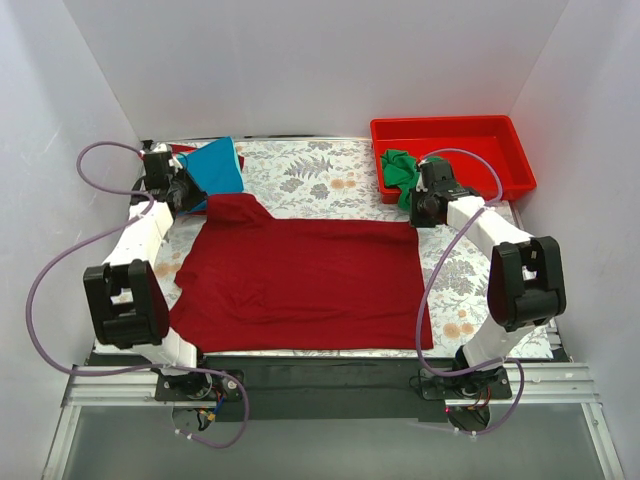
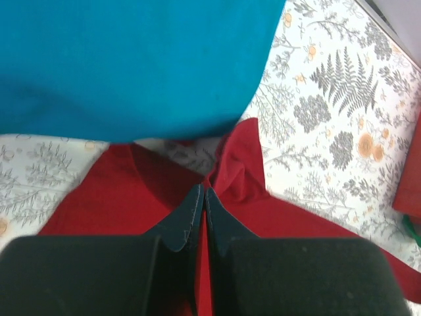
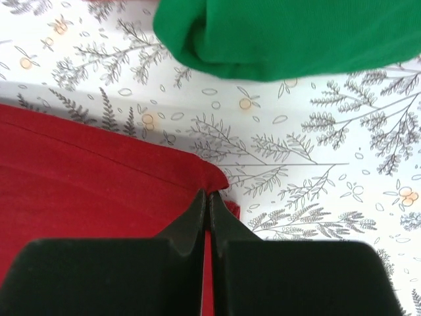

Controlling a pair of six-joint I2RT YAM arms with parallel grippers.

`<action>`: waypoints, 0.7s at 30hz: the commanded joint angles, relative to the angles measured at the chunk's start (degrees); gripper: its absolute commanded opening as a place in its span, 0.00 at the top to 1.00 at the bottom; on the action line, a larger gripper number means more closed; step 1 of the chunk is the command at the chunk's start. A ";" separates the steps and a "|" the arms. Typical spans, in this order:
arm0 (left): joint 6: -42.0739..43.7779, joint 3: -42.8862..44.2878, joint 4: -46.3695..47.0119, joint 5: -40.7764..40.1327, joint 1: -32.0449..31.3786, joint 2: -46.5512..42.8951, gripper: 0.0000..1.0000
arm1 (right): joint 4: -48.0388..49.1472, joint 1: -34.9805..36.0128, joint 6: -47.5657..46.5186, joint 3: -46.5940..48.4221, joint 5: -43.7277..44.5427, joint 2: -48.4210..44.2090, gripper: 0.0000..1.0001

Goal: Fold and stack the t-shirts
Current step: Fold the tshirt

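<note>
The large dark red t-shirt (image 1: 300, 285) lies spread across the floral table cloth. My left gripper (image 1: 188, 197) is shut on its far left corner, pinching dark red cloth (image 2: 230, 164) between the fingers. My right gripper (image 1: 425, 208) is shut on the far right corner of the same shirt (image 3: 99, 171). The bright blue t-shirt (image 1: 218, 167) lies at the far left and fills the top of the left wrist view (image 2: 131, 59). The green t-shirt (image 1: 399, 170) hangs over the tray's left edge and shows in the right wrist view (image 3: 289, 33).
A rigid red plastic tray (image 1: 470, 140) stands at the far right corner. The floral table cloth (image 1: 320, 175) covers the table. White walls close in the back and both sides. Purple cables loop beside both arms.
</note>
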 commanded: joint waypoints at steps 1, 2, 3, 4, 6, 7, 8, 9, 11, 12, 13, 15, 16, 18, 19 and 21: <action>1.07 -4.01 0.08 -1.55 0.79 -8.69 1.00 | -1.43 0.04 0.40 -1.73 1.97 -2.38 0.99; 1.50 -5.16 -0.79 -2.16 0.88 -11.40 1.00 | -1.52 0.04 0.31 -1.82 2.06 -2.90 0.99; 1.68 -6.13 -1.24 -2.34 0.88 -12.82 1.00 | -1.60 0.04 0.40 -2.00 2.14 -3.08 0.99; 1.77 -8.14 -1.68 -2.26 0.97 -14.23 1.00 | -1.78 0.04 0.48 -2.17 2.14 -3.34 0.99; 1.95 -10.17 -3.26 -2.34 0.97 -17.92 1.00 | -2.22 0.04 0.57 -2.44 2.06 -4.14 0.99; 1.95 -12.09 -3.87 -2.87 0.97 -19.24 1.00 | -2.40 -0.05 0.83 -2.53 2.06 -4.40 0.99; 1.95 -12.90 -5.45 -3.66 0.97 -21.86 1.00 | -2.57 0.04 0.92 -2.61 1.97 -5.01 0.99; 1.95 -13.77 -6.24 -5.84 0.97 -23.28 1.00 | -3.09 -0.05 1.10 -2.88 2.14 -5.37 0.99; 1.86 -15.88 -8.70 -8.39 0.97 -27.22 1.00 | -3.54 -0.05 1.62 -3.58 2.14 -6.68 0.99; 1.86 -16.33 -9.50 -9.28 0.97 -28.47 1.00 | -3.80 0.04 1.72 -3.93 2.06 -7.12 0.99; 1.68 -16.77 -10.29 -10.68 1.05 -29.78 1.00 | -3.98 0.13 1.80 -4.37 1.97 -7.56 0.99; 1.60 -17.73 -12.84 -11.74 1.06 -33.13 1.00 | -4.15 0.30 1.98 -5.77 2.14 -8.62 0.99; 1.33 -18.09 -13.71 -12.62 1.06 -34.18 1.00 | -4.50 0.39 1.98 -6.21 2.32 -9.06 0.99; 0.89 -18.79 -16.70 -13.33 1.06 -36.82 1.00 | -4.94 0.39 2.50 -7.62 2.32 -9.85 0.99; 0.02 -18.97 -17.93 -13.94 0.97 -37.35 1.00 | -5.12 0.56 2.68 -7.97 2.23 -10.20 0.99; -0.86 -19.75 -20.31 -16.40 0.97 -38.67 1.00 | -5.38 0.65 3.29 -9.20 1.71 -11.17 0.99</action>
